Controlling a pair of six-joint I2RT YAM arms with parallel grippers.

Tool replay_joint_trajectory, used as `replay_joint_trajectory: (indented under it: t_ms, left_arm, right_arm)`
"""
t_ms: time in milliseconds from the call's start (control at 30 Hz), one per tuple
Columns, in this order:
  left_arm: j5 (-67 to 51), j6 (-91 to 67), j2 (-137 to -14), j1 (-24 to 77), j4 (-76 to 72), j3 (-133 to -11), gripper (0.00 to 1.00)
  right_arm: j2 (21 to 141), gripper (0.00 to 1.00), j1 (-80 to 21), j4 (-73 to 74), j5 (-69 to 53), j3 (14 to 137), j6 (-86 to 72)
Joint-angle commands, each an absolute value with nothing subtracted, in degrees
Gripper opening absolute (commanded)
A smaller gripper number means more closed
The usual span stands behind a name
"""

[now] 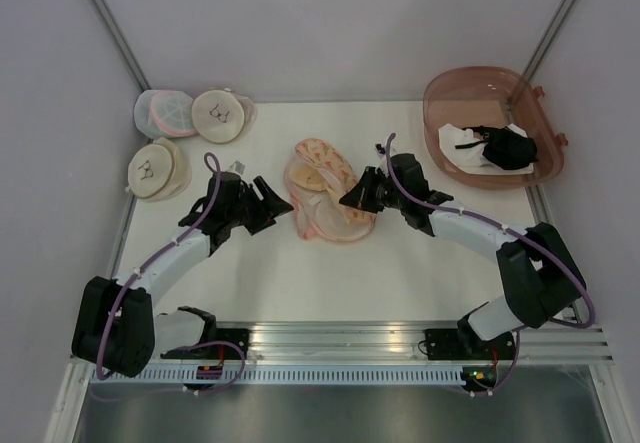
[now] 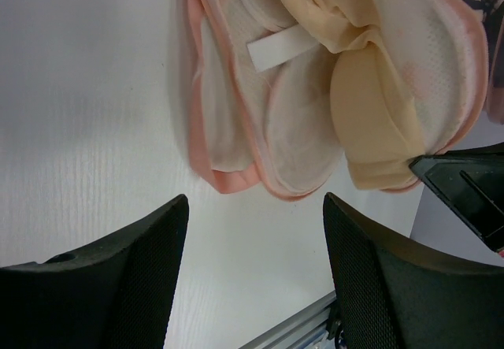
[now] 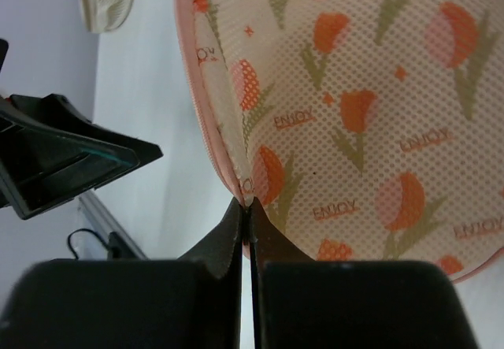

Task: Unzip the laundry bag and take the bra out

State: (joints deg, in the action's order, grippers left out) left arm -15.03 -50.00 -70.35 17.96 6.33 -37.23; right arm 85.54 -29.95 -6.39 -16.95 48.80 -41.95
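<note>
The laundry bag (image 1: 325, 195) is laid unzipped at frame centre, long axis top to bottom. The bra (image 2: 376, 116) is exposed inside, just right of the wide-open, empty left gripper (image 1: 275, 206). The bag's top flap is pinched by the closed right gripper (image 3: 246, 204).

My white worktop (image 1: 250, 273) bears a peach printed mesh laundry bag (image 1: 325, 203) mid-surface, three round pale pouches (image 1: 222, 114) at its far-left corner, a translucent brown tub (image 1: 445, 98) far-right.
</note>
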Motion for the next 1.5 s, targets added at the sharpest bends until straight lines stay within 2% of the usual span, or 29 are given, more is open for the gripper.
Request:
replay_joint_trajectory:
  t_ms: [0, 267, 533, 700, 767, 867, 933, 1067, 1267, 1467]
  left_arm:
    - [-13.0, -46.7, -67.6, 17.4, 6.9, -39.4, 0.73]
    - [-13.3, -45.5, -67.8, 16.0, 8.3, -40.3, 0.74]
    - [-14.1, -45.7, -70.1, 15.9, 7.3, -40.9, 0.74]
    - [-15.7, -46.8, -72.9, 15.9, 6.6, -41.9, 0.73]
    - [-14.8, -46.8, -72.2, 15.8, 6.6, -41.7, 0.73]
    - [-13.4, -46.7, -69.8, 15.5, 6.9, -41.3, 0.74]
    - [-12.9, -46.4, -69.1, 15.3, 7.5, -41.4, 0.74]
    - [-12.7, -45.9, -67.4, 14.5, 8.4, -40.9, 0.74]
    - [-13.0, -45.5, -66.0, 13.0, 9.0, -39.6, 0.74]
    - [-13.5, -45.4, -65.4, 12.6, 9.4, -39.6, 0.74]
  right_arm:
    - [87.2, 0.01, -31.2, -15.3, -28.0, 48.3, -46.8]
    - [90.5, 0.0, -37.6, -19.5, -32.3, 48.2, -50.2]
    - [92.1, 0.01, -39.0, -20.6, -32.5, 45.1, -50.6]
    - [91.7, 0.28, -39.9, -11.3, -28.0, 48.6, -44.0]
    - [91.1, 0.33, -41.3, -5.5, -23.3, 50.5, -39.7]
    - [91.6, 0.34, -42.9, -1.6, -19.8, 53.8, -36.7]
    - [92.2, 0.3, -43.1, -0.4, -17.9, 55.3, -36.3]
    - [94.2, 0.0, -43.4, 2.0, -12.0, 57.3, -34.8]
    - [90.5, 0.0, -43.4, 4.4, -5.6, 56.8, -33.2]
    - [79.7, 0.0, -42.3, 5.0, 10.6, 50.6, -38.4]
